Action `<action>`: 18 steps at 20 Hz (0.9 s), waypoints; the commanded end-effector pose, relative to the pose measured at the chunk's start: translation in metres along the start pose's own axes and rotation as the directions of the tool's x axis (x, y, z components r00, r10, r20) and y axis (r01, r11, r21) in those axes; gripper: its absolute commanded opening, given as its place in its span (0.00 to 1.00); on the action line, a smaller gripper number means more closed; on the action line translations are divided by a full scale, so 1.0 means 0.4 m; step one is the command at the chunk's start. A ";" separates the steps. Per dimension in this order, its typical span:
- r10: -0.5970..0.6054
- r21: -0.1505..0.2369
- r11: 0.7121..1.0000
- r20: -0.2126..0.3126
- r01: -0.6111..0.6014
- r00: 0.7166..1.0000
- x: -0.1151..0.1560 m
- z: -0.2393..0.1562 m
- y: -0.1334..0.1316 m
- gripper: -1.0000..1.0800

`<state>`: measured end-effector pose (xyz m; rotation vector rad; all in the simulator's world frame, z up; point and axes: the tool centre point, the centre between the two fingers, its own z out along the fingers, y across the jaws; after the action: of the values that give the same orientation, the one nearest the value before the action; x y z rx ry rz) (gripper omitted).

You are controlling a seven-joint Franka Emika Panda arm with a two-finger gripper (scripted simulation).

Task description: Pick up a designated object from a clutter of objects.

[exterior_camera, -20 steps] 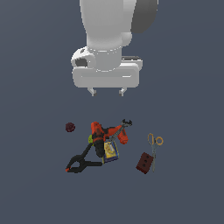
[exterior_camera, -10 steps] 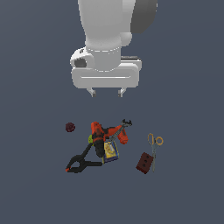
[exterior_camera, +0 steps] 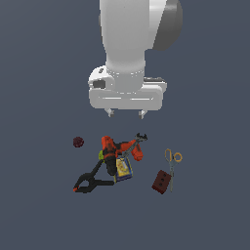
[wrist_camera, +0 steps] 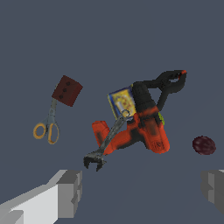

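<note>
The designated object, slim scissors (exterior_camera: 171, 163) with grey blades and yellow-orange ring handles, lies on the floor at the exterior view's right of the clutter; its blade tips reach the dark red block (exterior_camera: 161, 181). In the wrist view the scissors (wrist_camera: 49, 124) lie flat beside that block (wrist_camera: 67, 90). My gripper (exterior_camera: 126, 114) hangs open and empty well above the pile, over the drill. Its grey fingertips (wrist_camera: 70, 192) show wide apart in the wrist view.
The clutter holds a red-orange power drill (exterior_camera: 119, 151), a dark wrench (exterior_camera: 135, 142) lying across it, a blue-yellow card box (exterior_camera: 122, 169) and a black clamp (exterior_camera: 90, 181). A dark red ball (exterior_camera: 78, 142) sits alone at the exterior view's left.
The arm has shifted slightly towards the exterior view's right. The objects on the floor have not moved.
</note>
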<state>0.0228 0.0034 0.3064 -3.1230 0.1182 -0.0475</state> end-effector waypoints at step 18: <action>0.237 -0.023 0.971 0.012 -0.237 0.971 0.123 0.351 -0.303 0.96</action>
<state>0.0824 0.1116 0.1828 -3.1082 0.4596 -0.0218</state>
